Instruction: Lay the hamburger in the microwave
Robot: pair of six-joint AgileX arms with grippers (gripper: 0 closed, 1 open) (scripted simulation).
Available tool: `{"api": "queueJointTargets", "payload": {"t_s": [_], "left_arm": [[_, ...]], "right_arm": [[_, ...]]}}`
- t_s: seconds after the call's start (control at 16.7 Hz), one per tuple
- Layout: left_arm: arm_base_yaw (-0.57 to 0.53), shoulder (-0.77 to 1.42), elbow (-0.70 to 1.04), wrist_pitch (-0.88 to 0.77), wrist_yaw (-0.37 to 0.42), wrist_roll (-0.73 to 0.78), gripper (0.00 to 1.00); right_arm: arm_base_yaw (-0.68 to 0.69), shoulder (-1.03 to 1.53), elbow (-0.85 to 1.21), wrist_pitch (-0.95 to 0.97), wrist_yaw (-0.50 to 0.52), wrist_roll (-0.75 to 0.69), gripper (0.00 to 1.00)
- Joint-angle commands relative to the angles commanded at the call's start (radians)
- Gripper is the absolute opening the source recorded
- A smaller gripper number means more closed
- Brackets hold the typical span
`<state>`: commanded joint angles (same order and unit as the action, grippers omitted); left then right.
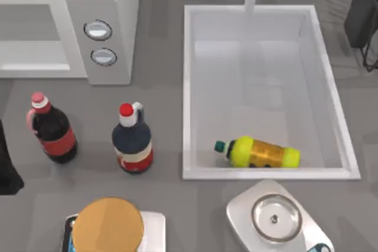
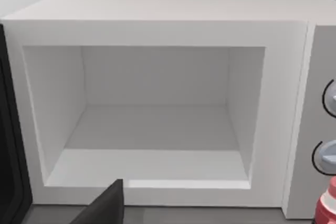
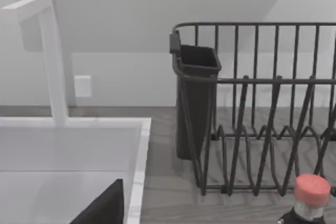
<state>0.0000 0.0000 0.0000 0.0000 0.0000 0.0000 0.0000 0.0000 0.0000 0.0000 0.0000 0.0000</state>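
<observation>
The round golden-brown hamburger (image 1: 108, 226), near-left on the grey worktop (image 1: 162, 92), looks light and squashy; take its sides gently; either pincer's state: cannot tell.

Grey table (image 1: 171, 205) with white sink basin (image 1: 190, 87), plain white wall (image 3: 131, 3) behind.

The grey table (image 1: 165, 87) carries the microwave (image 1: 112, 22), three bottles (image 1: 53, 131), a scale (image 1: 274, 219) and a dish rack (image 3: 262, 114).
</observation>
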Motion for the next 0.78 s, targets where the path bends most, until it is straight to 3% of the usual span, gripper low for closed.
{"api": "queueJointTargets", "payload": {"t_s": [0.42, 0.78], "left_arm": [[0.025, 0.156, 0.133, -0.107, 0.001, 0.006, 1.00], [0.093, 0.678, 0.504, -0.391, 0.001, 0.024, 1.00]], "right_arm": [[0.000, 0.000, 0.000, 0.000, 0.000, 0.000, 1.00], [0.000, 0.000, 0.000, 0.000, 0.000, 0.000, 1.00]]}}
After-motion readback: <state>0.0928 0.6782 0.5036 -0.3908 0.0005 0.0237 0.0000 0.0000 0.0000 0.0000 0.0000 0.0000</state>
